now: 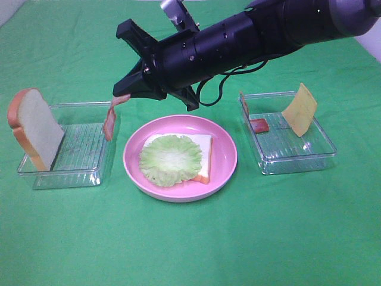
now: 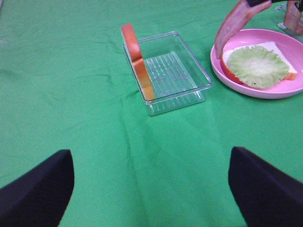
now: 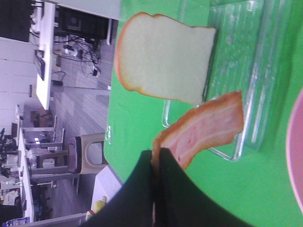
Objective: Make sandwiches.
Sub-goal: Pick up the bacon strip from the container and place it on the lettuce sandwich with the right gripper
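A round pink plate (image 1: pixel 224 156) holds a white bread slice (image 1: pixel 202 156) with ruffled green lettuce (image 1: pixel 171 159) on top. My right gripper (image 1: pixel 123 97) reaches across to the left and is shut on the top end of a pink-red bacon strip (image 1: pixel 110 121). The strip hangs over the right edge of the left clear tray (image 1: pixel 83 149). The right wrist view shows the jaws (image 3: pixel 156 158) pinching the bacon (image 3: pixel 206 126). A second bread slice (image 1: pixel 33 128) leans upright in that tray. My left gripper (image 2: pixel 151 198) is open and empty above the cloth.
A right clear tray (image 1: pixel 292 150) holds an upright orange-yellow cheese square (image 1: pixel 300 109) and more bacon pieces (image 1: pixel 259 125). Green cloth covers the table. In the left wrist view the left tray (image 2: pixel 170 71), plate (image 2: pixel 265 91) and hanging bacon (image 2: pixel 234 23) lie ahead.
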### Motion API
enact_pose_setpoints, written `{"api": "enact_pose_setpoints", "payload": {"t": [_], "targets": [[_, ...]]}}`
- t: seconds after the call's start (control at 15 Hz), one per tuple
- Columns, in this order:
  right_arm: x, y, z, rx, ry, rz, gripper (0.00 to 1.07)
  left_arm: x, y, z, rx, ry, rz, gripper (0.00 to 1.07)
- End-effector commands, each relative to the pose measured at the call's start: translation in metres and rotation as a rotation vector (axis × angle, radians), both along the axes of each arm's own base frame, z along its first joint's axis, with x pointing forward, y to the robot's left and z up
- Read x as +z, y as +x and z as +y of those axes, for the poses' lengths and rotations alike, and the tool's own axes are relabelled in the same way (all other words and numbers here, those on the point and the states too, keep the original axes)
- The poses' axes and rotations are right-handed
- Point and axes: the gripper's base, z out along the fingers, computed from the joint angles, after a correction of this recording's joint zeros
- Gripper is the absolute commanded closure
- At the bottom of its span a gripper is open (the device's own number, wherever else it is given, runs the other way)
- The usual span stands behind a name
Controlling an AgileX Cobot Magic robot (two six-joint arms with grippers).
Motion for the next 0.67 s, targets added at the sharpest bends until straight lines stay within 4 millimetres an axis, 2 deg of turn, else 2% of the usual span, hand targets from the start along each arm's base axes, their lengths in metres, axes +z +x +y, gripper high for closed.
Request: {"api": "enact_pose_setpoints", "payload": {"t": [0.07, 0.2, 0.4, 0.67], "targets": [[0.000, 0.002, 0.000, 0.006, -0.009, -0.062, 1.07, 0.000, -0.002, 0.001, -0.003, -0.012, -0.029, 0.23], [-0.008, 0.001, -0.002, 0.033, -0.068, -0.057, 1.07, 0.000, -0.002, 0.001, -0.003, -0.012, -0.029, 0.23], [-0.039, 0.002, -0.003, 0.040, -0.152, 0.032, 1.07, 0.000, -0.002, 0.001, -0.003, -0.012, -0.029, 0.23], [-0.033, 0.006, -0.011, 0.033, -0.170, 0.015, 1.07, 0.000, -0.002, 0.001, -0.003, -0.012, -0.029, 0.23]]}}
